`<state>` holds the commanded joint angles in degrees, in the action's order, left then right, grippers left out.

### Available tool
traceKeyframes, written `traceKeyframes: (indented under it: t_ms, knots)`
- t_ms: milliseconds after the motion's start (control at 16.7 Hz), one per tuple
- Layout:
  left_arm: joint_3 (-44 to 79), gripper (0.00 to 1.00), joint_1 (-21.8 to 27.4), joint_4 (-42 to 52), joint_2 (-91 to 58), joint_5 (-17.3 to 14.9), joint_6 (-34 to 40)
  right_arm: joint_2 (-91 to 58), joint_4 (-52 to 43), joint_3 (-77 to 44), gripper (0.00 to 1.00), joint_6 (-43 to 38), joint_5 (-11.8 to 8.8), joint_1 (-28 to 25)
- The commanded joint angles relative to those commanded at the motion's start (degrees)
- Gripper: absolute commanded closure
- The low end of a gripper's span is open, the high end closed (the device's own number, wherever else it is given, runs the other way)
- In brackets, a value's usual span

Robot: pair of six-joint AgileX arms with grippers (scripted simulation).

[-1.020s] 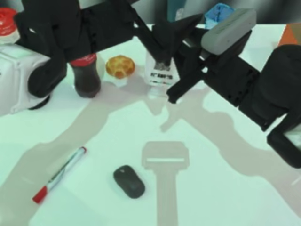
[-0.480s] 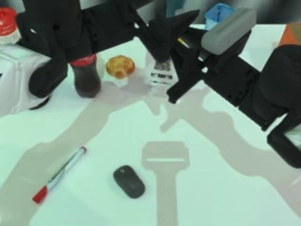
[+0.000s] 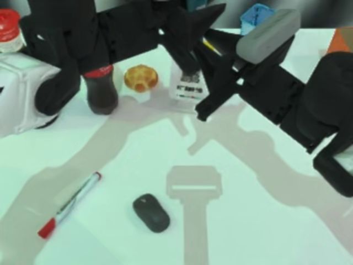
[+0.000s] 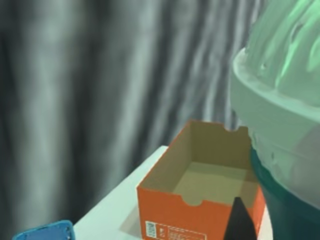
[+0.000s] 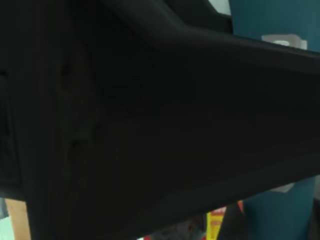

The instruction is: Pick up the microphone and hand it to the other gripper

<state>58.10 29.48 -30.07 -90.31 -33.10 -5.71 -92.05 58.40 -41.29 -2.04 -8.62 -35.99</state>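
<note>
Left end effector [image 3: 193,25] shifted farther back, clamped on microphone [image 4: 285,125], right end effector [image 3: 212,83] just beside, spread unclear

Mic [image 4: 280,125] fills the near side: ribbed white head, teal body below. Open orange box [image 4: 200,200] behind on table [image 4: 120,200]. Blue object [image 4: 45,232] at edge. Grey curtain [image 4: 100,75] backdrop.
</note>
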Motion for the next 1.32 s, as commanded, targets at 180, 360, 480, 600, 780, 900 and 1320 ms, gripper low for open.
traceKeyframes:
  t_ms: [180,360,480,600,780,900,1320]
  knots:
    - [0.00,1.00,0.00,0.00,0.00,0.00,0.00,0.00,0.00,0.00,1.00,0.00,0.00,0.00]
    - [0.00,1.00,0.00,0.00,0.00,0.00,0.00,0.00,0.00,0.00,1.00,0.00,0.00,0.00]
    - [0.00,1.00,0.00,0.00,0.00,0.00,0.00,0.00,0.00,0.00,1.00,0.00,0.00,0.00]
    - [0.00,1.00,0.00,0.00,0.00,0.00,0.00,0.00,0.00,0.00,0.85,0.00,0.00,0.00]
    - [0.00,1.00,0.00,0.00,0.00,0.00,0.00,0.00,0.00,0.00,0.62,0.00,0.00,0.00]
    - [0.00,1.00,0.00,0.00,0.00,0.00,0.00,0.00,0.00,0.00,0.47,0.00,0.00,0.00]
    - [0.00,1.00,0.00,0.00,0.00,0.00,0.00,0.00,0.00,0.00,0.00,0.00,0.00,0.00]
